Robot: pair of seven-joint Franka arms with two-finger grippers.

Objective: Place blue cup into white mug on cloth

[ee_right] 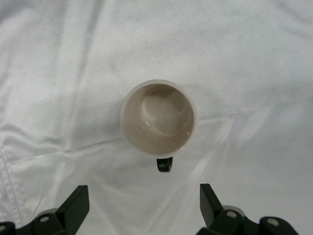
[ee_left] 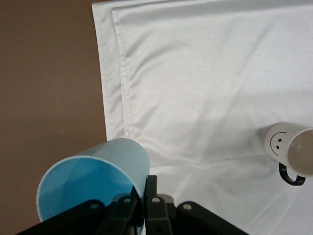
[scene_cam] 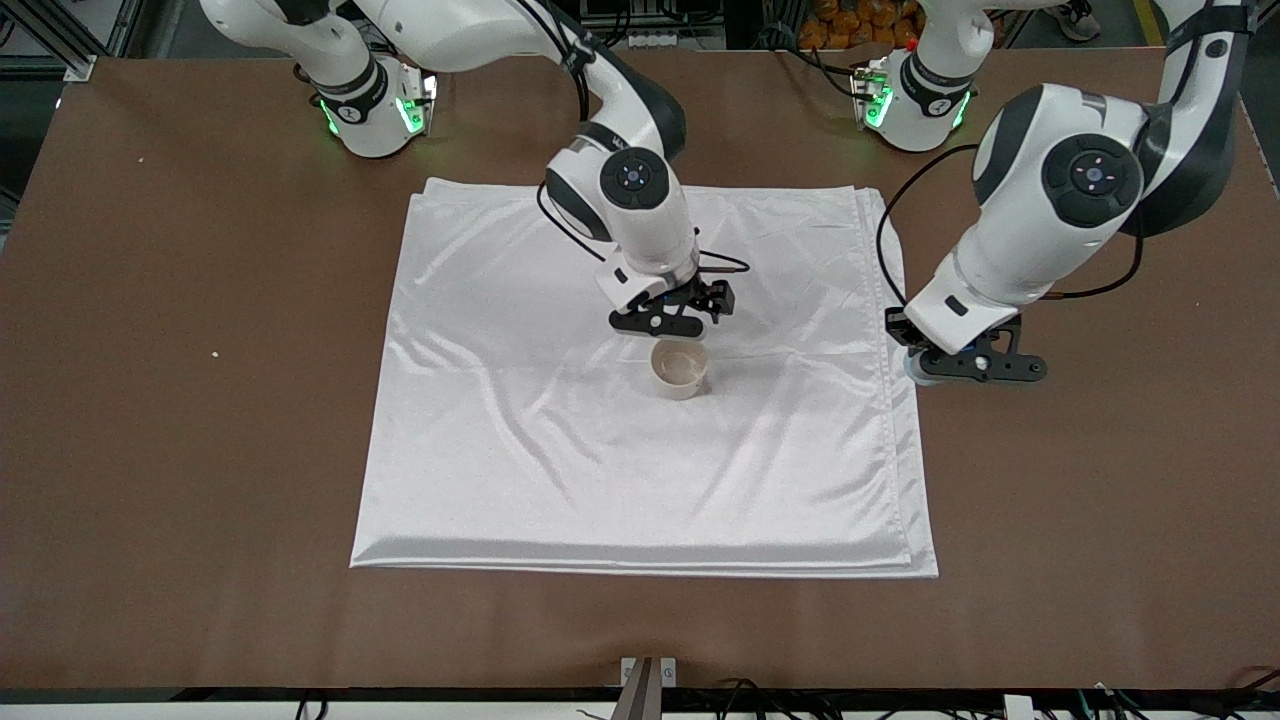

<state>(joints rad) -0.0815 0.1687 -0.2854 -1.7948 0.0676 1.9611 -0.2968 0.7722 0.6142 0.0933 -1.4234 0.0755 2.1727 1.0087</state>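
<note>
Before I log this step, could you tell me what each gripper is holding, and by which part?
The left gripper holds the blue cup by its rim. The right gripper, open over the white mug, holds nothing.

blue cup [ee_left: 93, 181]: lower part hidden by gripper | white mug [ee_left: 292, 149]: rim cropped
</note>
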